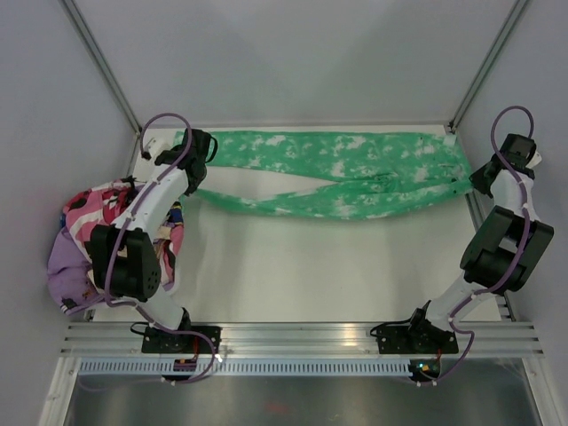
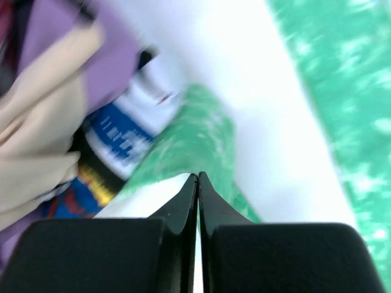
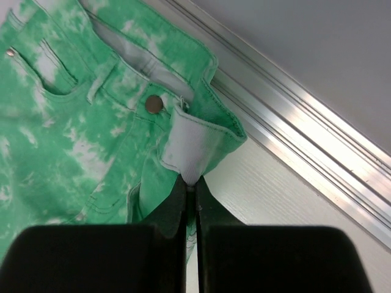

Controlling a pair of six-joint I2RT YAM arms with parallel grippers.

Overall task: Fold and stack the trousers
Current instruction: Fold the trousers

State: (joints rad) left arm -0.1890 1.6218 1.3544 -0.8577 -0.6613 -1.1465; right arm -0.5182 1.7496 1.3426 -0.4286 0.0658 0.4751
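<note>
two grippers are pinching the trousers (image 1: 337, 173), lying stretched along the far edge of the table (image 1: 311, 266): left gripper (image 2: 197, 178) a leg end, right gripper (image 3: 190, 183) the waistband flap beside the button (image 3: 154, 104). uneven pulling risks slipping the thin flap free.

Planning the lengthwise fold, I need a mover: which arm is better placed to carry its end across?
Probably left: the left hand pinches a leg end of the trousers, with bare table beside it to cross; the right hand holds the waistband beside the rail, a natural anchor.
</note>
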